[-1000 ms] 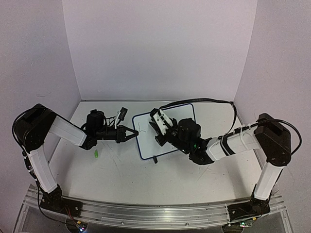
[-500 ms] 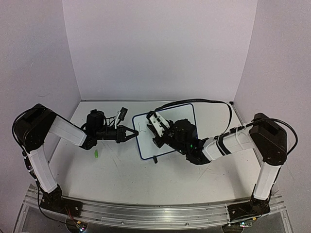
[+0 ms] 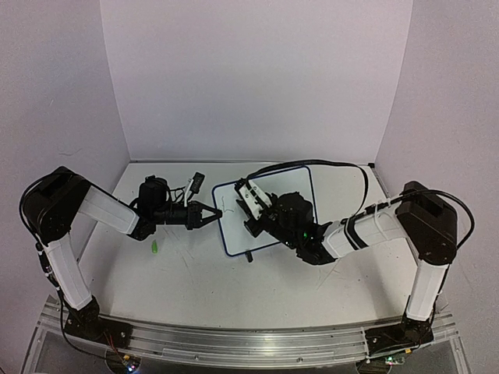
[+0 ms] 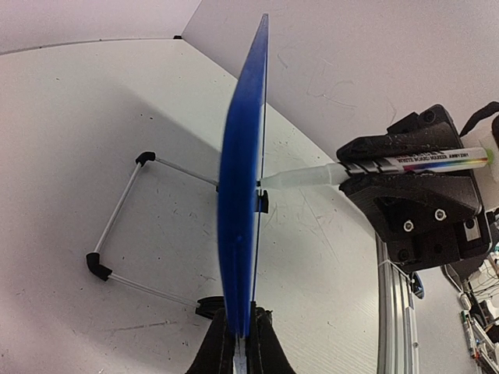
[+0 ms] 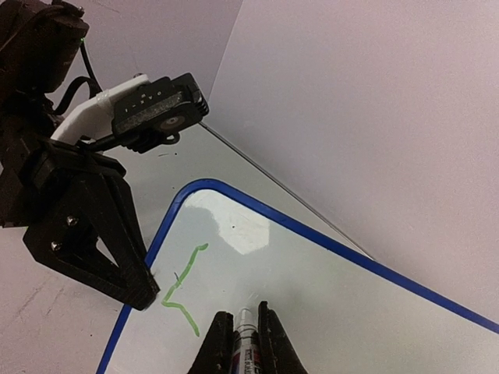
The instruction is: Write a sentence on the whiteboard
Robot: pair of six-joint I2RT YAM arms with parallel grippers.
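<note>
The whiteboard [image 3: 234, 227] stands tilted on its stand at mid-table. My left gripper [image 3: 212, 213] is shut on its left rim; the left wrist view shows the board edge-on [image 4: 240, 171] between those fingers [image 4: 242, 331]. My right gripper [image 3: 251, 204] is shut on a white marker [image 5: 248, 341], and the marker's tip rests on the board's face [image 5: 335, 288]. Of the sentence, one angular green stroke [image 5: 178, 290] shows near the board's left edge, beside the left gripper's black fingers [image 5: 93, 234]. In the left wrist view the marker [image 4: 405, 164] points at the board's front.
A small green marker cap [image 3: 155, 248] lies on the table left of the board. The board's thin wire stand with black feet [image 4: 117, 226] spreads behind it. Walls close the table at the back and both sides.
My right arm has shifted slightly left along the board with the marker. The left gripper and the whiteboard have stayed put.
</note>
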